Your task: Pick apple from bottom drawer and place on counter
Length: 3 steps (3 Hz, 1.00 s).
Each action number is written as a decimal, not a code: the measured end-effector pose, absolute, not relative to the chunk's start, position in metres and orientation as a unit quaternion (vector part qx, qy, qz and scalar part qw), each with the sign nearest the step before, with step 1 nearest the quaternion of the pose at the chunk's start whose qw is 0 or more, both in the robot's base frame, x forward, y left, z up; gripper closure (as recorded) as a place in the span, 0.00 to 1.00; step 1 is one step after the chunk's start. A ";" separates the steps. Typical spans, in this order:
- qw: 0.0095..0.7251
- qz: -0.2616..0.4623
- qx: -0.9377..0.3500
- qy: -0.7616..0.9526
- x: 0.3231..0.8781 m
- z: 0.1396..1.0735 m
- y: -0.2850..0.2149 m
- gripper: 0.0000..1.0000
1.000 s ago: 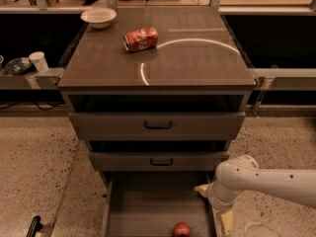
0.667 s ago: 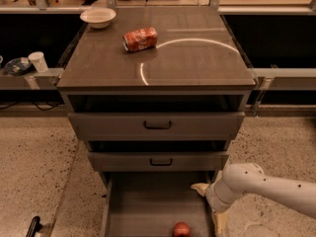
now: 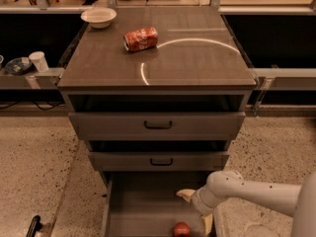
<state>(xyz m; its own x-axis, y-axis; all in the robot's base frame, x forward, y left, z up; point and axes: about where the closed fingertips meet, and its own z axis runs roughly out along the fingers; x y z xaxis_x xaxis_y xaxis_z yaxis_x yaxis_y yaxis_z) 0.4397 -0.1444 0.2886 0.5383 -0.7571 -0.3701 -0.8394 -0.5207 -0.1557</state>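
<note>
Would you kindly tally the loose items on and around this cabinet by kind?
Apples: 1, the apple in the bottom drawer, with the gripper close by over that drawer.
Soda cans: 1, crushed red soda can on the counter.
Bowls: 2, white bowl on the counter, dark bowl on the left shelf.
Cups: 1, white cup beside the dark bowl.
Total: 5.

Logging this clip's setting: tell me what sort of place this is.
Likely a robot test lab styled as a kitchen: speckled floor, a counter holding a bowl and crushed can, and the gripper over the open bottom drawer near the apple.
</note>
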 end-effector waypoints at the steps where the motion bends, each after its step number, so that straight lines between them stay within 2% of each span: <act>1: 0.146 0.124 -0.880 0.435 0.443 0.266 -0.125 0.06; 2: 0.151 0.112 -0.907 0.377 0.443 0.253 -0.109 0.08; 3: 0.152 0.107 -0.916 0.355 0.443 0.251 -0.107 0.00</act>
<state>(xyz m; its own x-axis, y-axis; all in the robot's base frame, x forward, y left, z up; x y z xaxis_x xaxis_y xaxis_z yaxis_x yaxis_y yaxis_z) 0.4426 -0.1069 0.2506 0.7244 -0.6184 -0.3047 -0.6837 -0.7011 -0.2024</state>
